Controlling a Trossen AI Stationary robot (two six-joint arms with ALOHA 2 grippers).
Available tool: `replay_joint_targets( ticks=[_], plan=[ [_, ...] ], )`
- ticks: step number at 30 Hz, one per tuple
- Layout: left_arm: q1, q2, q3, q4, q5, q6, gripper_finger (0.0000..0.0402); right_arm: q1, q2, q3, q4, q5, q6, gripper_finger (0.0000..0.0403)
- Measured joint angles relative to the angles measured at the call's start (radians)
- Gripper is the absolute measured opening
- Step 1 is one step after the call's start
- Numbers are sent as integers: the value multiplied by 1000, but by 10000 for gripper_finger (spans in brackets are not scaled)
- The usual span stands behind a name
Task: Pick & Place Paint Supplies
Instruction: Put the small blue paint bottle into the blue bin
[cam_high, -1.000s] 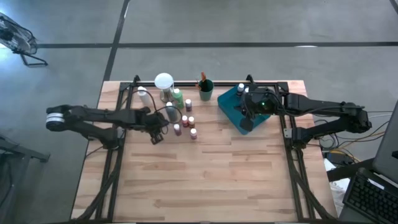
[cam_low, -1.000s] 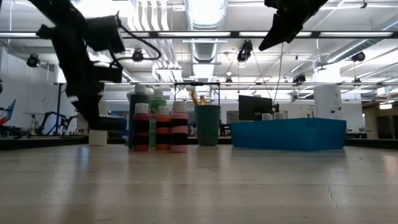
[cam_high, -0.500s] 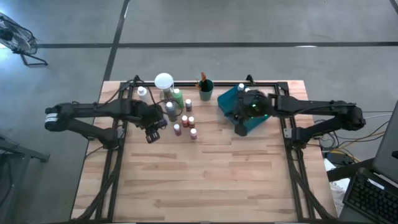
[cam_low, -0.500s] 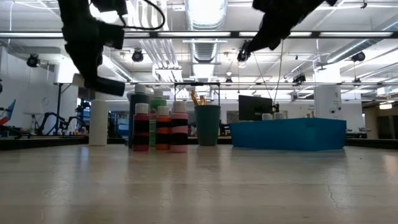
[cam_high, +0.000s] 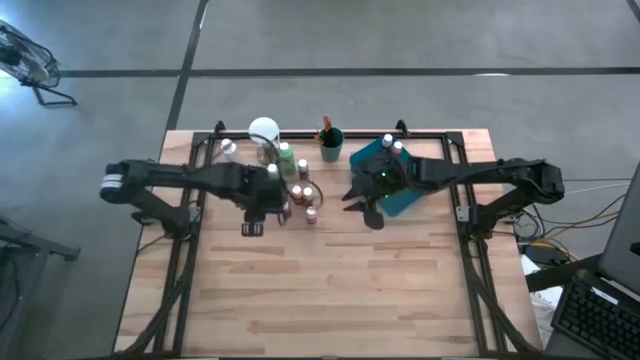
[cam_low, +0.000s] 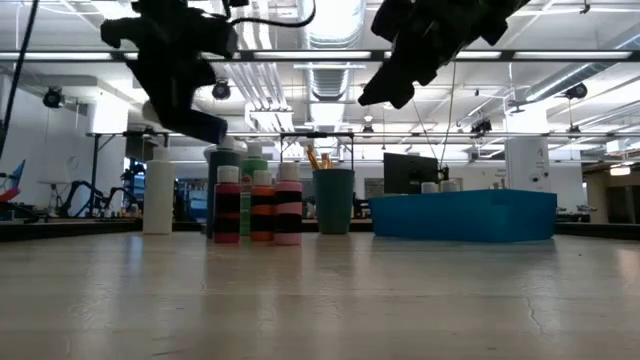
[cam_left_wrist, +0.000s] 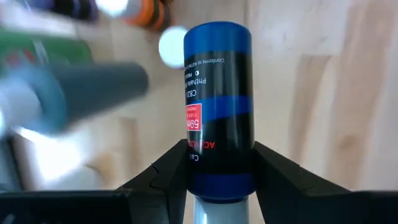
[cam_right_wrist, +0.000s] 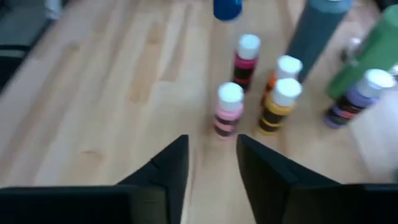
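Left wrist view shows the left tool (cam_left_wrist: 219, 163) clamped on a blue paint bottle (cam_left_wrist: 219, 106) with a black label band, one finger on each side of its upper body. From above, this tool (cam_high: 252, 215) hangs over the desk (cam_high: 330, 290) just on the left-edge side of the bottle cluster, in the far half of the desk.

Small white-capped paint bottles (cam_high: 301, 196) stand grouped near the far edge, left of centre; seen from the right wrist, a pink one (cam_right_wrist: 227, 110), a red one (cam_right_wrist: 245, 61) and two orange ones (cam_right_wrist: 278, 106) stand close together, with a purple one (cam_right_wrist: 351, 99) a little apart. Taller grey and green bottles stand behind them toward the far edge. A teal cup (cam_high: 331, 146) with brushes (cam_high: 326, 127) sits near the far edge at the middle, and a round white-topped object (cam_high: 263, 130) stands at the far edge by the cluster.

The right tool (cam_high: 362, 205) hovers between the cluster and the teal tray (cam_high: 410, 200), its fingers (cam_right_wrist: 171, 163) parted with nothing between them. Two bottles (cam_high: 391, 144) rest in the tray's far corner.
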Motion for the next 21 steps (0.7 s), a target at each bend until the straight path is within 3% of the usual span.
replay_joint_targets(
  ticks=[10,18,21],
  plan=[
    [-201,170,112,-64,-450,277,149,-28,-35,0,41,-29,33,184],
    [-275,213,105,-52,-808,443,149,-39,-51,0,63,-31,36,171],
    [-285,215,83,-32,-892,527,149,-45,-52,0,71,-33,33,166]
  ],
)
